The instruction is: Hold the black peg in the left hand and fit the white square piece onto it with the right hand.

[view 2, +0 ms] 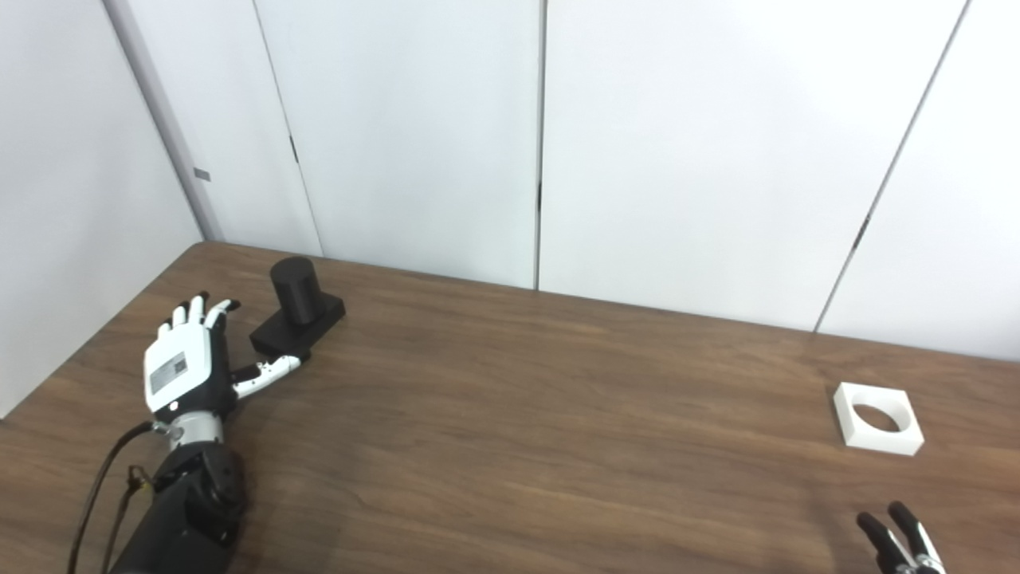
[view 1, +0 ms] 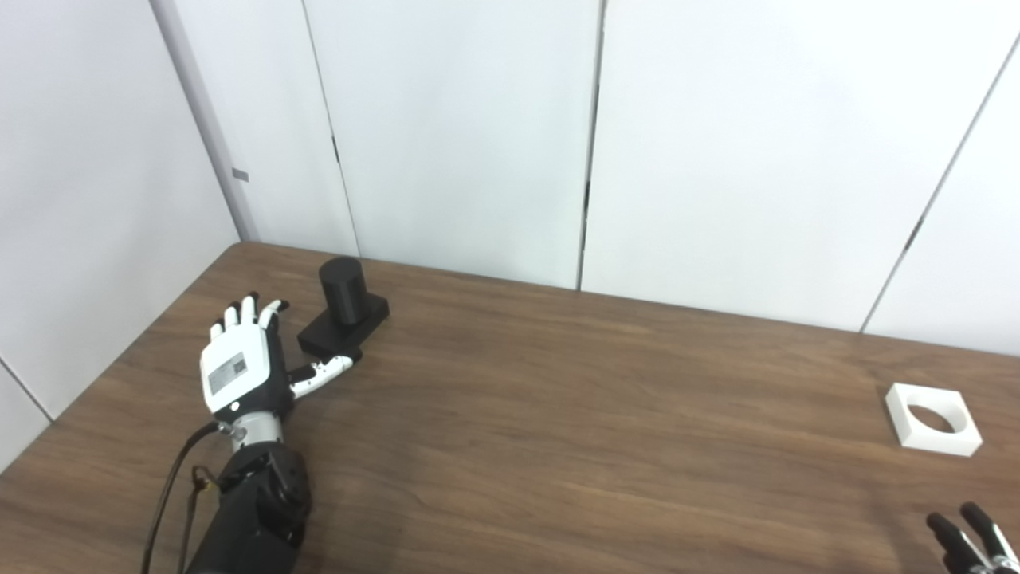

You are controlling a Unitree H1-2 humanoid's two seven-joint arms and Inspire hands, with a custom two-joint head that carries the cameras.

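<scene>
The black peg (view 1: 345, 307), a short cylinder standing on an oblong black base, rests on the brown table (view 1: 574, 430) at the far left. My left hand (view 1: 243, 363) lies open just left of it, fingers spread, thumb reaching in front of the near edge of the base; it holds nothing. The white square piece (view 1: 932, 418) with a round hole lies flat at the far right of the table. Only dark fingertips of my right hand (view 1: 968, 534) show at the bottom right corner, nearer to me than the white piece and apart from it.
White wall panels (view 1: 478, 135) close the table at the back and on the left. A black cable (view 1: 167, 494) runs along my left forearm. The table's right edge is out of view.
</scene>
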